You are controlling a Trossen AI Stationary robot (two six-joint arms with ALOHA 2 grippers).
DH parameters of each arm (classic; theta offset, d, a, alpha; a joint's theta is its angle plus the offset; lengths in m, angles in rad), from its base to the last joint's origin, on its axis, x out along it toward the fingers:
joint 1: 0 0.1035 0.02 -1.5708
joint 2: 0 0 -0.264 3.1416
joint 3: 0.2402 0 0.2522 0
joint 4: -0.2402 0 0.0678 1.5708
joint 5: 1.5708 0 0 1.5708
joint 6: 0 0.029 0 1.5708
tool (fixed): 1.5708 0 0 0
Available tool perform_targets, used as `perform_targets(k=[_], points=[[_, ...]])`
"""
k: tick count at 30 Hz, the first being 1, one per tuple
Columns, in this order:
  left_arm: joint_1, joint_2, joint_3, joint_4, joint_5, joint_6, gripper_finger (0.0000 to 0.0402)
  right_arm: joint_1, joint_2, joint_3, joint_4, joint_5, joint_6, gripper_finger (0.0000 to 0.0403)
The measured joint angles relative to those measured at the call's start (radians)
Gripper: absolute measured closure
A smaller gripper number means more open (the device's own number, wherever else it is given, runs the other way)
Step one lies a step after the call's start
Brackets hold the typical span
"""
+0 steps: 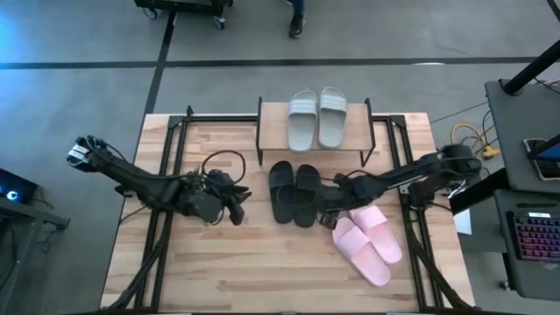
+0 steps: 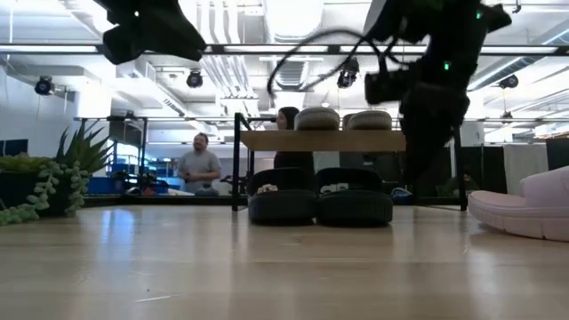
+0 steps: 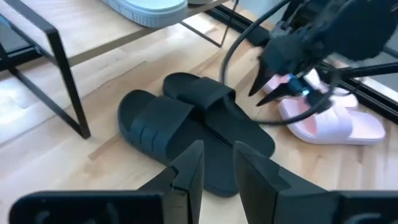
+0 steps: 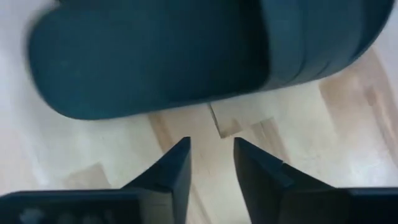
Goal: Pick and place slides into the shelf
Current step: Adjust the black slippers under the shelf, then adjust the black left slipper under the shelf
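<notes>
Two grey slides lie side by side on the shelf's light top board. The black pair rests sole-down on the table just in front of the shelf, toes toward it. The pink pair lies on the table to the right, nearer the front edge. My left gripper hovers left of the black slides, nearly shut, pointing at them. My right gripper is open and low at the near right end of the black pair; its fingers stand just short of a black sole.
The shelf's thin black side frames stand close behind the black slides. Black metal rails run along both table sides. Cables trail from both arms. Bare wood lies along the near edge. A person is in the room beyond the table.
</notes>
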Motion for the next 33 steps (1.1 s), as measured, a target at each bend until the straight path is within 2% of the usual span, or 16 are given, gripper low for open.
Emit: perform_targets(k=[6, 10, 22, 27, 33], points=[[-0.032, -0.003, 0.0, 0.006, 0.0, -0.001, 0.033, 0.009, 0.074, -0.001, 0.041, -0.018, -0.015, 0.0362], [-0.039, -0.003, 0.0, 0.005, 0.0, 0.002, 0.033, -0.005, 0.099, -0.001, 0.096, -0.005, -0.027, 0.0389], [-0.04, -0.003, 0.0, -0.003, 0.0, 0.033, 0.033, -0.101, 0.101, 0.002, 0.162, 0.017, -0.084, 0.0394], [-0.04, -0.003, 0.0, -0.004, 0.001, 0.027, 0.033, -0.107, 0.101, 0.006, 0.16, 0.001, -0.117, 0.0394], [-0.041, 0.012, -0.016, -0.029, 0.06, -0.036, 0.033, -0.1, 0.08, 0.028, 0.051, 0.005, -0.098, 0.0394]])
